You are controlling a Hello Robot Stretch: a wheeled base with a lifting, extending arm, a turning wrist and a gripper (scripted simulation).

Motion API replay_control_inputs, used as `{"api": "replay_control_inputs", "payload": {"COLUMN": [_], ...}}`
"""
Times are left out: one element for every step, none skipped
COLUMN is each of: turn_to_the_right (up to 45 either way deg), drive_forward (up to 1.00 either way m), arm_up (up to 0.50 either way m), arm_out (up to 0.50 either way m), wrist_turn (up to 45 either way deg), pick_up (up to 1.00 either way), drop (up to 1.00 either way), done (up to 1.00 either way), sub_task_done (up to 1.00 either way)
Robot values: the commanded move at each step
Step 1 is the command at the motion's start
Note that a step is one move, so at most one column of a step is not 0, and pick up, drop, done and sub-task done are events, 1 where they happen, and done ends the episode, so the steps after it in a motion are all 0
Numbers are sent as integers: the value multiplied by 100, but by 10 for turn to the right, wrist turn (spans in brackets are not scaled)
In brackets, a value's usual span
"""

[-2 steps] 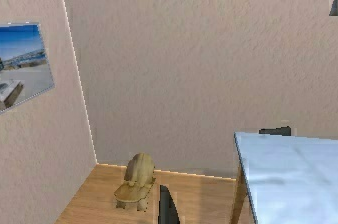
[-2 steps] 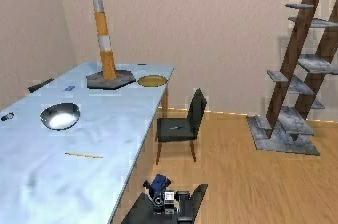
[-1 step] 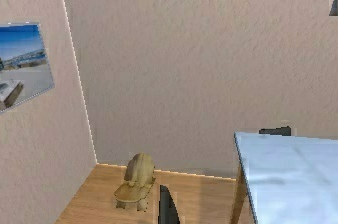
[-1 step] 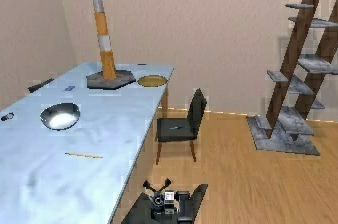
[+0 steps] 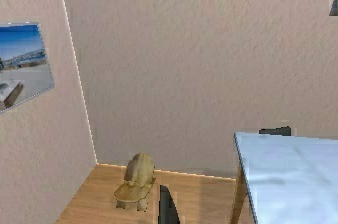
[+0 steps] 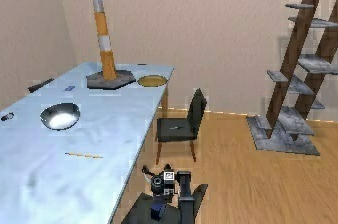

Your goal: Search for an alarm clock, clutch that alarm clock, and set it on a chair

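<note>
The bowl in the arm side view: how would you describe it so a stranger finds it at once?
Find the long pale table on the arm side view's left. Near its middle sits a round bowl. It alone is shiny grey metal; the round dish farther up is flat and tan.

Table (image 6: 97,135) with bowl (image 6: 61,116); stairs (image 6: 302,75); wall picture (image 5: 10,68).

Soft, even light; faint shadows

I count one pale table (image 6: 107,130) bearing one metal bowl (image 6: 61,116) and one striped post (image 6: 101,40). Mid-frame by its right edge stands one dark chair (image 6: 182,125). Upper right there is one open stair (image 6: 302,80).
</note>
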Motion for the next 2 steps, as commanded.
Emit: {"api": "replay_control_inputs", "payload": {"turn_to_the_right": [0, 0], "drive_forward": [0, 0], "arm_up": [0, 0], "arm_out": [-8, 0], "wrist_turn": [0, 0], "pick_up": [0, 0], "drop": [0, 0], "done": [0, 100], "sub_task_done": [0, 0]}}
